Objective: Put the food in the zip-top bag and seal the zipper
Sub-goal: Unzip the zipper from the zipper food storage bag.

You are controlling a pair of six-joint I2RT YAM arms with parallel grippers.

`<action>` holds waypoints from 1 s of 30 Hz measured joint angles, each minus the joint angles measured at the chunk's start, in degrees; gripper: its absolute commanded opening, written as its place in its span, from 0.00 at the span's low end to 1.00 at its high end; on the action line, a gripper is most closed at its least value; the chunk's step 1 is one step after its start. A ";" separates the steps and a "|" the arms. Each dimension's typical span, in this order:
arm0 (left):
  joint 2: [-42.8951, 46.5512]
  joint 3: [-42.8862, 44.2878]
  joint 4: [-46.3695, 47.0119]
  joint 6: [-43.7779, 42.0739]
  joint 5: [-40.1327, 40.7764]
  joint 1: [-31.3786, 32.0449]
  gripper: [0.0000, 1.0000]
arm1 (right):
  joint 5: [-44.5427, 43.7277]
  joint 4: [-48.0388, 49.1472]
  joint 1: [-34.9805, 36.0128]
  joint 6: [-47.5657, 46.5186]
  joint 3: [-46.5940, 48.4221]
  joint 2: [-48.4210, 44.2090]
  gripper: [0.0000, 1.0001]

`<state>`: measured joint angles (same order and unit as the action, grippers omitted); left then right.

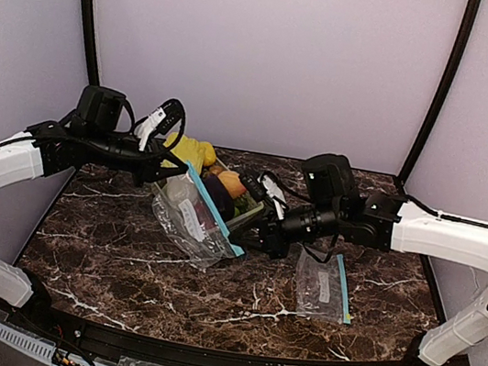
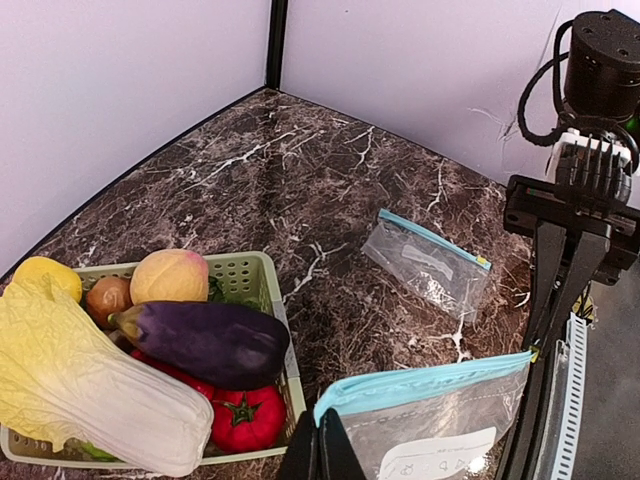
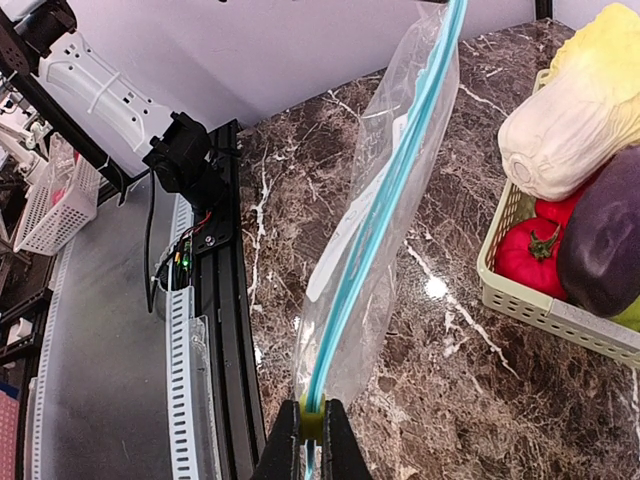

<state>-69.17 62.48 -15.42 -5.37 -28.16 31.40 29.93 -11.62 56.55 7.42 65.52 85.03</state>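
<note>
A clear zip-top bag (image 1: 190, 216) with a blue zipper hangs stretched between my two grippers, nothing inside it. My left gripper (image 1: 183, 166) is shut on the bag's far corner (image 2: 335, 408); its fingertips (image 2: 320, 455) show at the bottom of the left wrist view. My right gripper (image 3: 310, 440) is shut on the yellow-green slider at the bag's near end (image 1: 244, 243). The zipper line (image 3: 390, 210) looks closed. The peach (image 2: 170, 275) and purple eggplant (image 2: 205, 340) lie in a pale green basket (image 2: 262, 265) beside the bag. A bit of green fruit (image 1: 246, 206) shows in the basket.
The basket (image 3: 540, 310) also holds a pale cabbage (image 2: 80, 390), a red tomato (image 2: 245, 415) and a small brown fruit (image 2: 107, 297). A second empty zip-top bag (image 1: 323, 287) lies flat on the marble table at the right. The walls stand close behind.
</note>
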 measured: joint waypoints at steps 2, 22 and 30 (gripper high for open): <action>0.00 0.00 0.02 0.07 0.44 -0.37 0.01 | -0.07 0.00 0.00 0.17 -0.28 -0.33 0.00; 0.74 -0.72 2.43 -0.11 -8.37 -1.95 0.01 | -1.25 -2.10 -0.11 1.51 -1.68 -2.93 0.59; -2.75 -0.70 1.81 -2.19 -15.76 5.18 0.01 | -5.81 -2.40 -0.09 1.68 -1.57 -7.17 0.62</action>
<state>-71.92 61.78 -13.61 -7.55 -43.92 36.58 24.12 -14.02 56.47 9.10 63.94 77.87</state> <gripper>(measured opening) 0.010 0.653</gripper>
